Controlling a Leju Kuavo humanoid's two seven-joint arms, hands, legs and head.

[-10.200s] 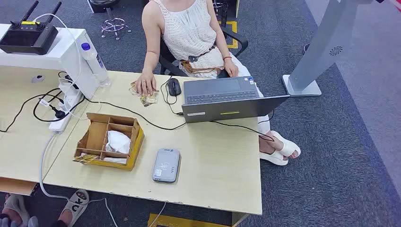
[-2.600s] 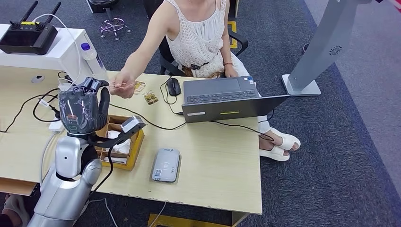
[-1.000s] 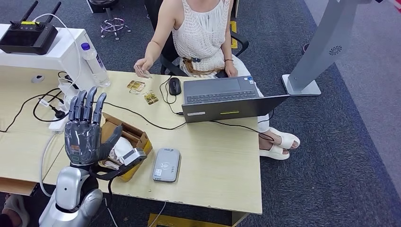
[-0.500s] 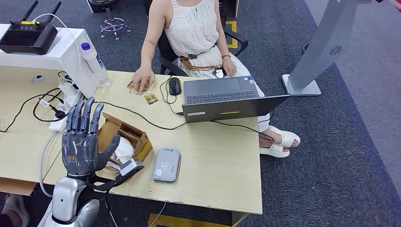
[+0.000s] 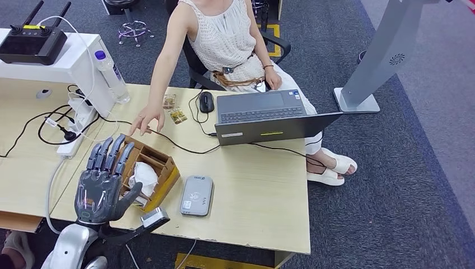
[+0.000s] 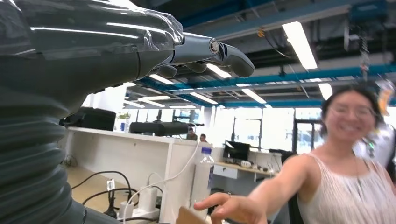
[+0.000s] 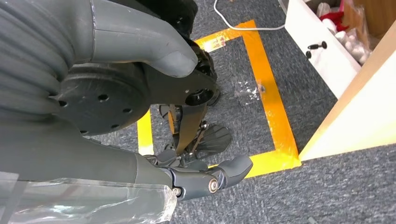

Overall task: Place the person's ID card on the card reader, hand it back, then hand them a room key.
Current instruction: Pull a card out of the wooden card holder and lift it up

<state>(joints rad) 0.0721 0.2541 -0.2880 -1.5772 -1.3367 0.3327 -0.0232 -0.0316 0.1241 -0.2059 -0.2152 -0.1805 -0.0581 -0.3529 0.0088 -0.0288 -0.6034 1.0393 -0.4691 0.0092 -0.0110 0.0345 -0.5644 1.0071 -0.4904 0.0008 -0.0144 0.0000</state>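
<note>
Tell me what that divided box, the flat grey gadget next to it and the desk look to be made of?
The divided box looks like brown cardboard: matte, with thin folded walls and flaps. The card reader seems to be smooth grey plastic, with rounded corners and a faint sheen. The desk looks like pale wood-effect laminate, uniform and smooth, though solid wood can't be ruled out.

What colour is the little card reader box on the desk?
Grey, the card reader shows best in the head view.
</note>
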